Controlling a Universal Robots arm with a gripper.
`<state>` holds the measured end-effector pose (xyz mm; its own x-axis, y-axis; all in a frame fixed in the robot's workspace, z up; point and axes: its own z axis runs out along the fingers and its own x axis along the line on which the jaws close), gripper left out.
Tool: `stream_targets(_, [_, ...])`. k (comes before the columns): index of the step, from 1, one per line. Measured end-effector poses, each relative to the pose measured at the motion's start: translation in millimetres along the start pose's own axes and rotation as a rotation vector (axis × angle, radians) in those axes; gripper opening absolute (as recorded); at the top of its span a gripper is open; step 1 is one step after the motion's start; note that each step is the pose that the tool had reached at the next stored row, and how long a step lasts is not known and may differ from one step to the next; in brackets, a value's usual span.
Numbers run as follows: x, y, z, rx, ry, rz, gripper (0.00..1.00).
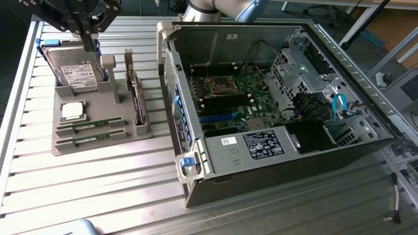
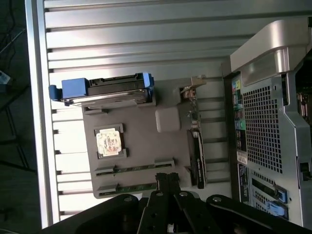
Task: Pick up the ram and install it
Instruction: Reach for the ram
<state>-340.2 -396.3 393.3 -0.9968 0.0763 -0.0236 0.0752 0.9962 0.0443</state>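
While the claw (image 1: 87,33) hangs pinched shut, holding nothing, above the grey tray (image 1: 98,104), we count two ram sticks (image 1: 91,125) in adjacent tray slots, one silver processor (image 1: 72,110) just beside them, one hard drive (image 1: 75,69), one dark card (image 1: 136,104), one open case (image 1: 216,152).

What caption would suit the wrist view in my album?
Shut gripper hangs above a tray holding two RAM sticks, a processor and a hard drive, beside a computer case.

The gripper (image 2: 165,178) is black, built of hinged bars with round pivots; the arm (image 1: 216,9) is silver-grey.
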Motion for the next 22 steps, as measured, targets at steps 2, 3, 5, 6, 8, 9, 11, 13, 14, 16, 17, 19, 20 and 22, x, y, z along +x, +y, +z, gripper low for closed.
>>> stream_targets(2, [7.8, -0.5, -0.3, 0.0001, 0.0002, 0.000, 0.11])
stream_targets(3, [11.2, -0.8, -0.4, 0.0001, 0.0002, 0.000, 0.11])
stream_targets(5, [18.1, -1.2, -0.5, 0.0000, 0.0001, 0.000, 0.11])
stream_targets(6, [20.9, -1.4, -0.5, 0.0000, 0.0003, 0.000, 0.11])
stream_targets(8, [21.7, -1.4, -0.6, 0.0001, 0.0004, 0.000, 0.11])
stream_targets(9, [22.0, -1.5, -0.6, 0.0000, 0.0005, 0.000, 0.11])
stream_targets(11, [23.7, -1.6, -0.7, 0.0001, 0.0007, 0.000, 0.11])
stream_targets(13, [26.3, -1.8, -0.7, 0.0001, 0.0009, 0.000, 0.11])
stream_targets(14, [27.9, -1.9, -0.8, 0.0001, 0.0010, 0.000, 0.11])
stream_targets(16, [29.6, -2.0, -0.8, 0.0001, 0.0011, 0.000, 0.11])
stream_targets(17, [29.8, -2.1, -0.8, 0.0001, 0.0010, 0.000, 0.11])
stream_targets(19, [29.8, -2.1, -0.8, 0.0001, 0.0010, 0.000, 0.11])
stream_targets(20, [29.9, -2.1, -0.9, 0.0001, 0.0011, 0.000, 0.11])
stream_targets(22, [29.9, -2.1, -0.8, 0.0001, 0.0010, 0.000, 0.11])
